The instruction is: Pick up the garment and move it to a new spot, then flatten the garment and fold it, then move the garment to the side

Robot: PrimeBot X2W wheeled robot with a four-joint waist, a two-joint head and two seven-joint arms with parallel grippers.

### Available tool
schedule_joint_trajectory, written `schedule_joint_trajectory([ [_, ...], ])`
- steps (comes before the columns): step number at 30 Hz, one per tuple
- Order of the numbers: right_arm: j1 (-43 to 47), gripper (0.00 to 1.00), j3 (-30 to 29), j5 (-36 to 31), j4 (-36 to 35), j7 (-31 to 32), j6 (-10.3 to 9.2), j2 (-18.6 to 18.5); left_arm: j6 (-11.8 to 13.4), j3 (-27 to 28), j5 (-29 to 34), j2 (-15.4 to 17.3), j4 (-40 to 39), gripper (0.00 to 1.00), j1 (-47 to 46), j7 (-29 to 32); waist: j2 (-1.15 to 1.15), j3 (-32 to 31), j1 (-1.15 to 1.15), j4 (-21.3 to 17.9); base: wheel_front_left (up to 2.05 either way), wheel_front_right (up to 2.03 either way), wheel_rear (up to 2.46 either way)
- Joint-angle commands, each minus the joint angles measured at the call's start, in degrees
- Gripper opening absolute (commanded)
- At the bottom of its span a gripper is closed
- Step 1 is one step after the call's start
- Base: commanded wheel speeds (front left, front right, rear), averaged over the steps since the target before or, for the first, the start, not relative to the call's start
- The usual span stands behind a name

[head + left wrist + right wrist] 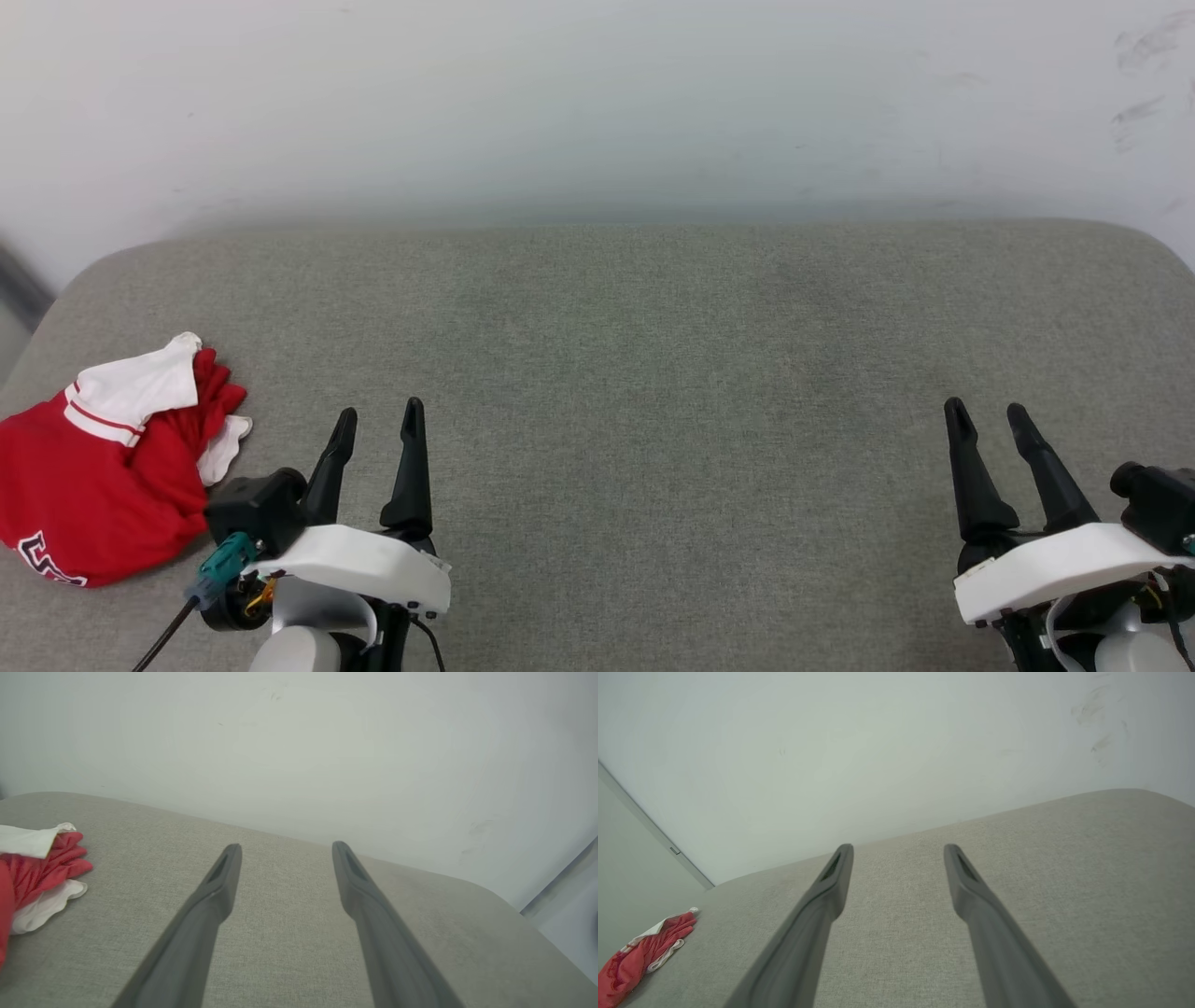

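The garment point(89, 476) is a red jersey T-shirt with white sleeves and striped trim, lying crumpled at the left edge of the grey cushioned surface point(653, 355). Dark lettering shows at its lower corner. My left gripper point(378, 420) stands open just right of it, apart from the cloth, with nothing between its fingers. In the left wrist view the garment point(37, 877) sits at the left edge, left of my open left gripper point(285, 849). My right gripper point(988, 415) is open at the lower right, far from the shirt. The right wrist view shows the garment point(644, 952) far left of that open right gripper point(899, 849).
A pale wall point(597, 103) rises directly behind the cushioned surface. The surface has rounded back corners, and its left edge runs close by the shirt. A wide stretch of bare grey fabric lies between the two grippers.
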Motion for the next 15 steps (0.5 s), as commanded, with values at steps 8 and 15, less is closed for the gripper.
schedule_joint_trajectory([
  [8, -0.1, 1.0, 0.34, -6.04, -1.08, -0.29, 0.01, -0.49, 1.33, -1.25, 5.18, 1.16, 0.53, 1.0, -1.23, -1.41, 0.0, 0.01, 0.0, -0.1, 0.0, 0.0, 0.0],
  [15, 0.1, 1.0, 0.25, -9.8, -1.32, -0.38, 0.01, -0.45, 2.27, -1.78, 8.41, 1.57, 1.5, 1.0, -1.32, -2.33, 0.0, -0.01, 0.0, -0.08, 0.0, 0.0, 0.0],
])
